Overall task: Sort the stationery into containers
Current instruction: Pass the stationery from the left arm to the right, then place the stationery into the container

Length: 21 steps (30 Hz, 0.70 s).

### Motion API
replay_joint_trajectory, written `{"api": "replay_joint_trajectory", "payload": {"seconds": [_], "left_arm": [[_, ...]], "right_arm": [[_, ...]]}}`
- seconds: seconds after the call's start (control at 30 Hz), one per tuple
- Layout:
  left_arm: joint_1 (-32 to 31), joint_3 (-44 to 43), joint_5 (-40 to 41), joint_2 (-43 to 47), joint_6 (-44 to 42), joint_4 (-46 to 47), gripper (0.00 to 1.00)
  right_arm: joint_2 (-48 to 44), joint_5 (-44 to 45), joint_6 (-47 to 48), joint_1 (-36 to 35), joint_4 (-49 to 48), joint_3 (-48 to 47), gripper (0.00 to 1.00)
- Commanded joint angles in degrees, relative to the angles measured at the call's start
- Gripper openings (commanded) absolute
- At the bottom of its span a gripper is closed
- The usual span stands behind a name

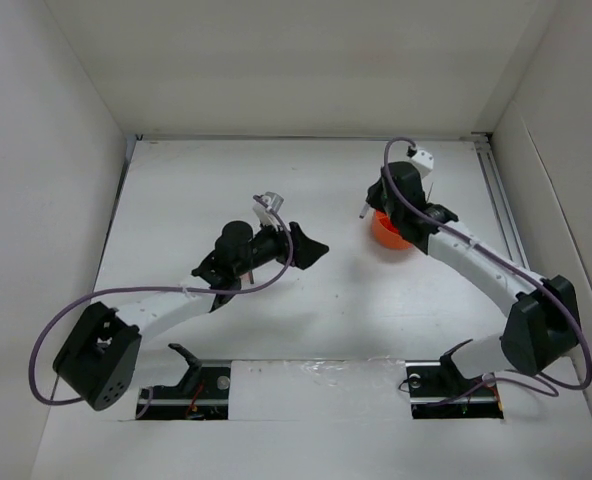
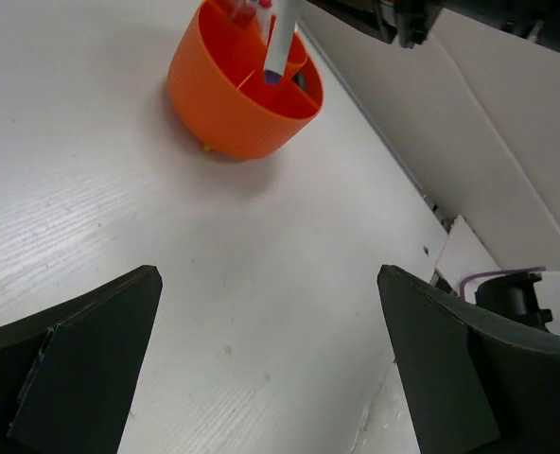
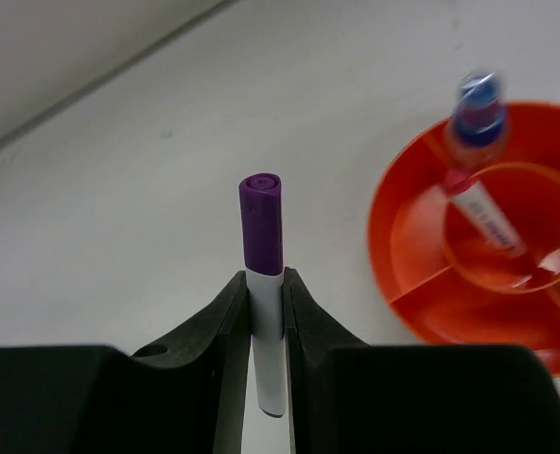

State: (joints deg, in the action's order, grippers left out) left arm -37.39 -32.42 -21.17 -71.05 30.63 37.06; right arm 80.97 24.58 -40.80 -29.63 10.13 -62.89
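Holding a purple-capped marker (image 3: 261, 218) pinched in my right gripper (image 3: 265, 284), close by the orange tub (image 3: 386, 248), I count a blue-capped bottle (image 3: 479, 109) and red-tipped stick (image 3: 483, 218) already inside. My left gripper (image 2: 266, 317) hangs spread and empty. This marker isn't the last loose item I can see.

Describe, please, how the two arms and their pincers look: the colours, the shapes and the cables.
Both the left arm and the right arm have slim white links joined by bulky black joints. A thin purple cable loops along each one. The left pincer and the right pincer are matte black, each with two flat, wedge-shaped fingers. No markings are visible.
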Motion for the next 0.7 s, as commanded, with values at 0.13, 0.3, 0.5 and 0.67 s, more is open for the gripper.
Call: {"api": "replay_joint_trajectory", "payload": {"seconds": [0.13,0.3,0.5,0.67], "left_arm": [[-0.1,1.1,1.9,6.8,-0.7,1.4,0.99],[-0.1,1.1,0.9,8.6,0.7,-0.1,0.99],[-0.1,1.7,1.4,11.4,0.7,-1.5,0.99],[-0.1,1.7,2.5,12.5,0.7,-2.6,0.99]], "right_arm": [[4.5,15.2,-1.8,9.5,3.0,-7.7,0.0],[10.2,18.8,-4.2,16.2,4.3,-12.3,0.0],[18.0,23.8,-4.7,16.7,8.1,-19.0,0.0],[22.3,27.2,-4.1,14.9,8.7,-21.9,0.0]]}}
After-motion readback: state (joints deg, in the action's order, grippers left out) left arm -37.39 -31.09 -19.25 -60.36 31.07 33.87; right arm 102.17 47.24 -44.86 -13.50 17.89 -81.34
